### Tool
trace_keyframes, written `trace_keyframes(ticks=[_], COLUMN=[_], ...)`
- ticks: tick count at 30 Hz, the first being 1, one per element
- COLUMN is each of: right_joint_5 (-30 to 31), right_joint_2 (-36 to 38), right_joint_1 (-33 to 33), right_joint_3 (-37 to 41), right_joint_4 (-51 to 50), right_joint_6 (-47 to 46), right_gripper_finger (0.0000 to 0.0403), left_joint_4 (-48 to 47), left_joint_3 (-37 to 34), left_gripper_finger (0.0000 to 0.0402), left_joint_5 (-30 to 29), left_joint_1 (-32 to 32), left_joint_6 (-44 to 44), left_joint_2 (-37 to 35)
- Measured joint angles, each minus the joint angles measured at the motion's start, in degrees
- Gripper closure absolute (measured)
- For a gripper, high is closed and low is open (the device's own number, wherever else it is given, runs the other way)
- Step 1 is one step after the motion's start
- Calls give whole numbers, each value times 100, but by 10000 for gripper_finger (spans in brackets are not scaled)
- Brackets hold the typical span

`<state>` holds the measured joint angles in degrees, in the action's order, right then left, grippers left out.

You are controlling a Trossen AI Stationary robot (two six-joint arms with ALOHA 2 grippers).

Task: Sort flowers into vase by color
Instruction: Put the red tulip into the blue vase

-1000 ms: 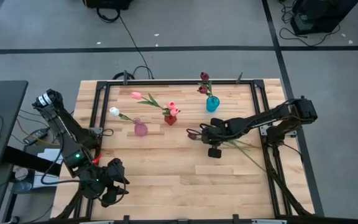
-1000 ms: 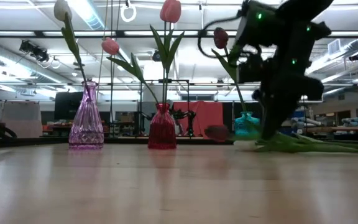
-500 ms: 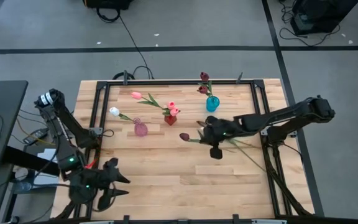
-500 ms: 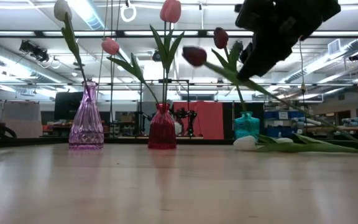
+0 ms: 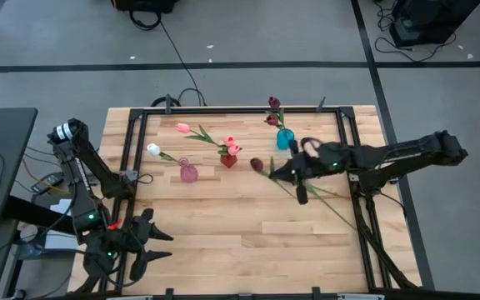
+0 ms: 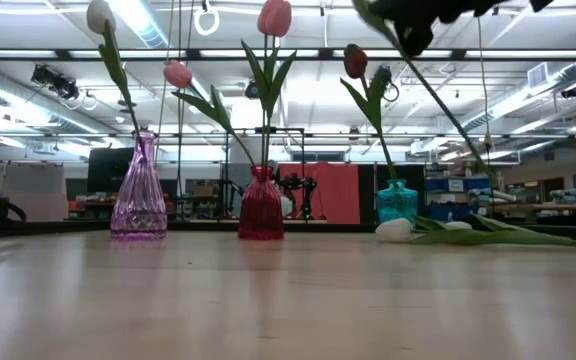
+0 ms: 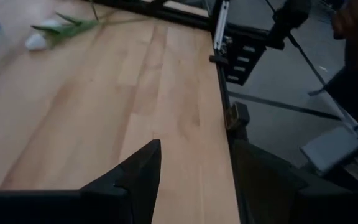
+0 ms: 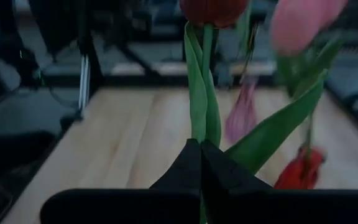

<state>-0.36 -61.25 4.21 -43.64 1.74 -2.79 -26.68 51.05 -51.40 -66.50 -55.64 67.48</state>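
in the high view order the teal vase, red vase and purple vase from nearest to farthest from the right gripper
Measured from the right gripper, shut on a maroon tulip:
1. Teal vase, just behind it at the table's far edge.
2. Red vase, farther toward the left arm's side.
3. Purple vase, farthest, beyond the red one.

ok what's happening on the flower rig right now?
The right hand is shut on a maroon tulip, held in the air near the teal vase, which already has maroon tulips. Pink ones stand in the red vase, a white one in the pink vase. The left hand waits open at the table's near-left corner.
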Motion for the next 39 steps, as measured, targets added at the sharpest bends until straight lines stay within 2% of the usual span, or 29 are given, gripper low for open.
trace_keyframes(ticks=[6, 13, 17, 22, 27, 29, 35, 39], right_joint_5=[816, 779, 853, 1483, 2729, 3017, 3049, 2606], right_joint_2=[541, 444, 404, 697, 1036, 1132, 1067, 981], right_joint_1=[-56, -7, -4, -4, -30, -121, -836, -1524], right_joint_3=[1, 4, 7, 7, 7, 7, 44, 298], right_joint_4=[60, 481, 522, 678, 525, 554, 675, 1120], right_joint_6=[151, 196, 277, 492, 728, 843, 1008, 1005], right_gripper_finger=[398, 398, 398, 398, 398, 398, 398, 398], left_joint_4=[12, -21, -41, 4, -6, -26, -148, -148], left_joint_3=[0, 0, 0, 0, 0, 0, 0, 0], left_gripper_finger=[195, 195, 195, 195, 195, 195, 195, 195], left_joint_5=[-244, -593, -600, -595, -594, -610, -813, -847], left_joint_1=[11, 11, 11, 11, 11, 11, 11, 11], left_joint_6=[-43, -20, -17, -34, -26, -22, -12, -13], left_joint_2=[2, 2, 4, 4, 4, 4, 7, 7])
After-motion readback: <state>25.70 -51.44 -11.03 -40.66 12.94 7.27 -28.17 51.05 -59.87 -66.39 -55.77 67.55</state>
